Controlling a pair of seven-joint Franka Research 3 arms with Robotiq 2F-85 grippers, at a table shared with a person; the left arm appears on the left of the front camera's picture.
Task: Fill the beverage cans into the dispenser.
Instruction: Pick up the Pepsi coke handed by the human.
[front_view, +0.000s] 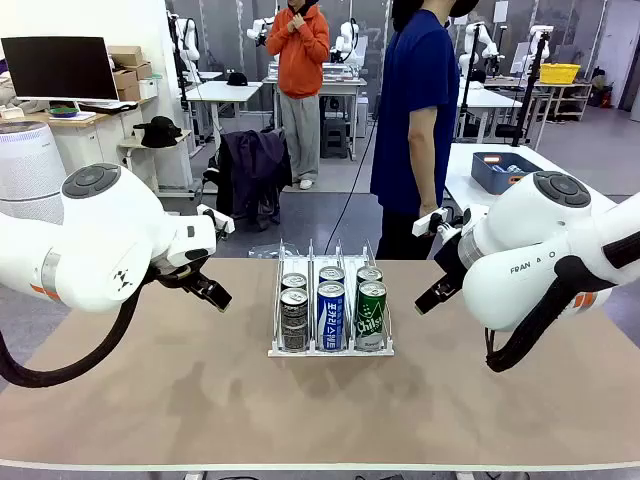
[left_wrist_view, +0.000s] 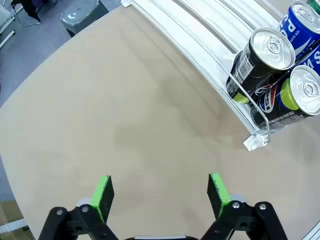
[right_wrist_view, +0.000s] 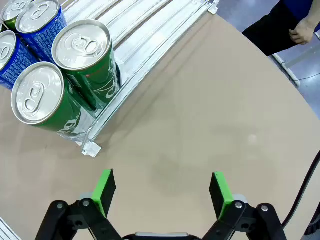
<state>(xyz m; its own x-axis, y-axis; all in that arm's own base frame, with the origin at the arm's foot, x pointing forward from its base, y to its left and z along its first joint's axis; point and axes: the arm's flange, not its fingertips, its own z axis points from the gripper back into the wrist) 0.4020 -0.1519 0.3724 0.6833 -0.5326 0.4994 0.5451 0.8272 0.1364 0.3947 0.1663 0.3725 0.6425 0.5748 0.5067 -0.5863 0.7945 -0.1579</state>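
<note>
The white and clear dispenser (front_view: 329, 349) stands at the table's middle with two beverage cans in each lane: dark ones (front_view: 294, 318) on the left, blue-and-white ones (front_view: 330, 313) in the middle, green ones (front_view: 371, 313) on the right. My left gripper (front_view: 208, 291) hovers open and empty left of the rack. Its wrist view has the left gripper (left_wrist_view: 160, 194) over bare table, with the dark cans (left_wrist_view: 264, 59) and the dispenser (left_wrist_view: 210, 47) at upper right. My right gripper (front_view: 438, 294) hangs open right of the rack. In its wrist view the right gripper (right_wrist_view: 162, 192) sits below the green cans (right_wrist_view: 85, 55).
A person in a blue shirt (front_view: 415, 120) stands at the far edge, one hand (right_wrist_view: 302, 30) near the table's corner. A blue-grey bin (front_view: 505, 172) sits on a white table behind at right. Bare tabletop (front_view: 150, 390) lies on both sides of the rack.
</note>
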